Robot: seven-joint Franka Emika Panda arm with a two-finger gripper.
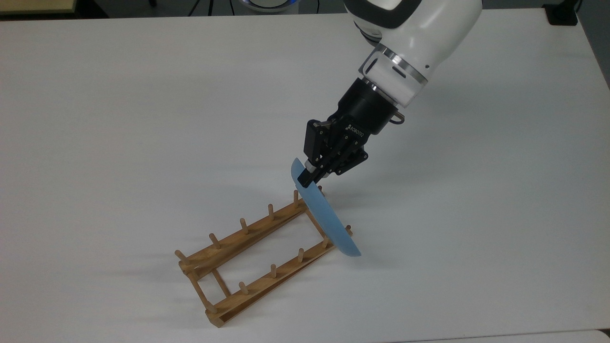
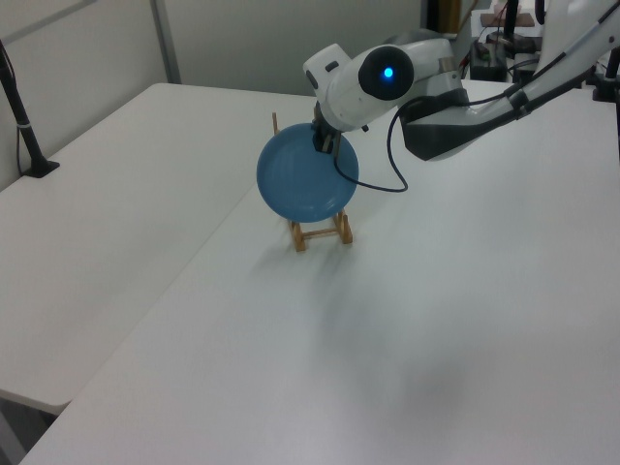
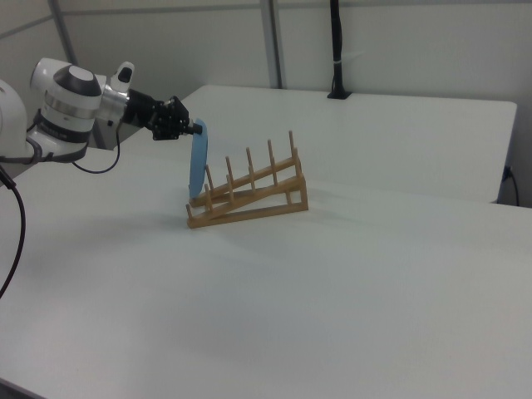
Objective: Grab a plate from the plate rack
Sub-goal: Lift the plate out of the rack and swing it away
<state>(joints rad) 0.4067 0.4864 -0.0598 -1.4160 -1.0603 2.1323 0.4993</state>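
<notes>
Light blue plate (image 1: 326,219) — light-brown wooden rack (image 1: 248,257) — black gripper (image 1: 307,178), white table (image 1: 119,119)

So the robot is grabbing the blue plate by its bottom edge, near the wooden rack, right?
Not quite. The end effector is grabbing the blue plate by its top edge, not its bottom. The right view shows it best: the end effector pinches the rim at the top of the plate, while the bottom edge is down by the end of the wooden plate rack.
</notes>
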